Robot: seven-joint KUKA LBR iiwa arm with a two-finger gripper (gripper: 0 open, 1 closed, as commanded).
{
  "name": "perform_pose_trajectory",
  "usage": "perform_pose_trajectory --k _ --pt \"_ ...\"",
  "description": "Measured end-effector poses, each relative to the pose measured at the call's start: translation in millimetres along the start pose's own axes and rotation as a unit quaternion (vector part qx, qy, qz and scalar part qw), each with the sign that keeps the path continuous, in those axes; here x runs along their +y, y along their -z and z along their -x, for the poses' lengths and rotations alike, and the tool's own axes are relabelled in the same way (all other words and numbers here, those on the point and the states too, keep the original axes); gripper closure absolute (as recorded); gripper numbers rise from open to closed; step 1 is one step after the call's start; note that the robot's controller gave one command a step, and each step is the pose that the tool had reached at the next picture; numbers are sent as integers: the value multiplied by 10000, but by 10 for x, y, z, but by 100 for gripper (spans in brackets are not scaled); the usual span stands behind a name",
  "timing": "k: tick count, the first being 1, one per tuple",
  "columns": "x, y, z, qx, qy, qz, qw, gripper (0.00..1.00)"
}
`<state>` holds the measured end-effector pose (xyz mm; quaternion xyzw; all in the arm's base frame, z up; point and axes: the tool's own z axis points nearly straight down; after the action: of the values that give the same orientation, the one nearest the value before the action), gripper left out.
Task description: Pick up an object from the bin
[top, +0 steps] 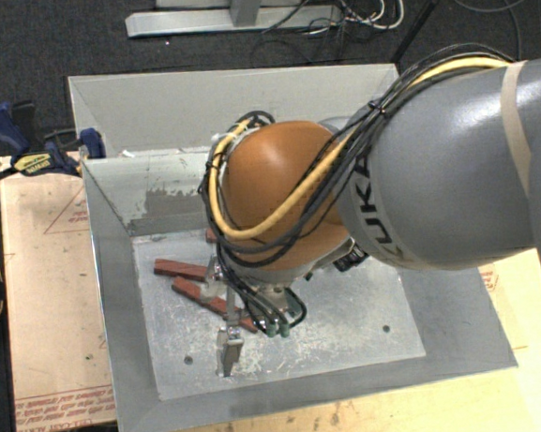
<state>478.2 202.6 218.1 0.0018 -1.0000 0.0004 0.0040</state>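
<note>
My gripper (230, 352) hangs low over the front left part of the bin floor, under the orange dome on the wrist. Just up and left of it lie reddish-brown flat bars. One bar (173, 266) lies nearly level, farthest to the left. A second bar (190, 286) lies below it. A third bar (220, 304) slants down to the right and runs under the gripper's body, so its far end is hidden. Nothing shows at the gripper's tip.
The big grey arm and its orange dome with cables cover the middle and right of the bin. The bin's left wall stands close to the bars. Bare scuffed floor lies along the front and at the right front.
</note>
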Motion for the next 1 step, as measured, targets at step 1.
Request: perform_pose_trajectory --k 1 --pt "-11 35 20 -36 -18 7 10000 0"
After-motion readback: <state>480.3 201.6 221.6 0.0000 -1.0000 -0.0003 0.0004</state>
